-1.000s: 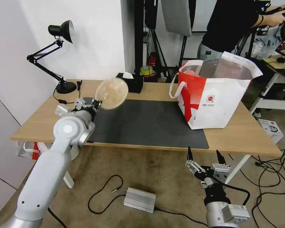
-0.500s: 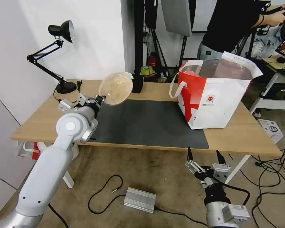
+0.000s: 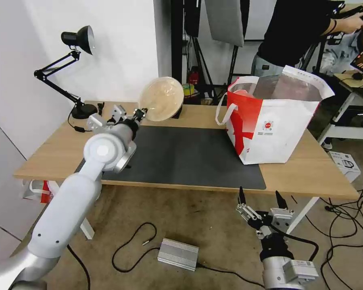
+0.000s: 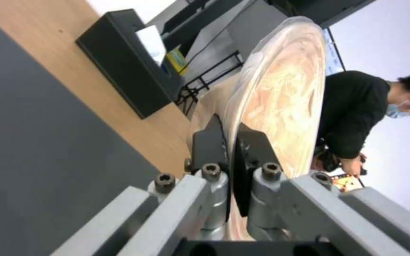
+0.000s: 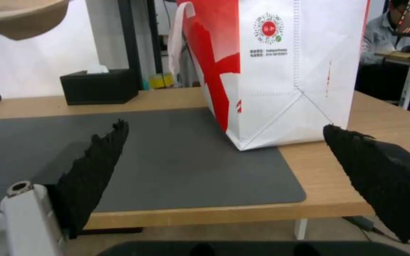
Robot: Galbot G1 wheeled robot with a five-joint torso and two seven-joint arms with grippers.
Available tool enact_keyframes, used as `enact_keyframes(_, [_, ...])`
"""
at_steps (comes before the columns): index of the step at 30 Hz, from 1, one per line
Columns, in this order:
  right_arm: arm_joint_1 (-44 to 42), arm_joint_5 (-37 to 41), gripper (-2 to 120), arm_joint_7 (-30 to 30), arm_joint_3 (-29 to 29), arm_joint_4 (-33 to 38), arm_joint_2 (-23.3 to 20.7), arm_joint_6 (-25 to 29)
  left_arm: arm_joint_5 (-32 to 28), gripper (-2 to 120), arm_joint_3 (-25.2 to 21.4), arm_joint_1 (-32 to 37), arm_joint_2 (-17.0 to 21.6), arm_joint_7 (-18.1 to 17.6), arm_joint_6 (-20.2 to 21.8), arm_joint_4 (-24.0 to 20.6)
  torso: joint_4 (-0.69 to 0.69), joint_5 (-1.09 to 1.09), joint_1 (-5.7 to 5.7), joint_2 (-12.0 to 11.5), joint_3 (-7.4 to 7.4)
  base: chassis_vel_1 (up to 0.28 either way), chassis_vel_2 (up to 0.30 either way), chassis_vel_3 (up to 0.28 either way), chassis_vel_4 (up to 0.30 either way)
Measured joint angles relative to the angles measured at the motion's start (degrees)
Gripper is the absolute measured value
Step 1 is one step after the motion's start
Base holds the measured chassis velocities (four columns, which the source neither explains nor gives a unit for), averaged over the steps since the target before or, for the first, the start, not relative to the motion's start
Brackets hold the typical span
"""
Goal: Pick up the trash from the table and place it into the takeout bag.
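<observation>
My left gripper (image 3: 142, 112) is shut on the rim of the beige paper-like bowl (image 3: 161, 99), holding it tilted on edge in the air above the far left of the dark mat (image 3: 189, 157). In the left wrist view both fingers (image 4: 210, 142) pinch the thin rim of the bowl (image 4: 281, 92). The takeout bag (image 3: 276, 121) stands open on the right part of the table (image 3: 310, 173), its foil lining showing. My right gripper (image 3: 260, 201) hangs open below the table's front edge, with the bag (image 5: 281, 71) in front of it.
A black tissue box (image 5: 99, 86) sits at the table's back edge behind the bowl. A black desk lamp (image 3: 74, 68) stands at the back left corner. A person in black stands behind the bag. Cables and a metal box (image 3: 178, 253) lie on the floor.
My left arm has carried the bowl up and to the right, from the mat's left edge toward the tissue box. The right arm has not moved.
</observation>
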Motion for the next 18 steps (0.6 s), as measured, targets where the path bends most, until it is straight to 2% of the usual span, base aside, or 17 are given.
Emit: enact_keyframes(18, [0.0, 0.0, 100, 0.0, 0.0, 0.0, 0.0, 0.0, -0.3, 0, 6.0, -8.1, -0.1, 0.8, -1.3, 3.0, 0.0, 0.0, 0.0, 0.0, 0.0, 0.0, 0.0, 0.0, 0.0])
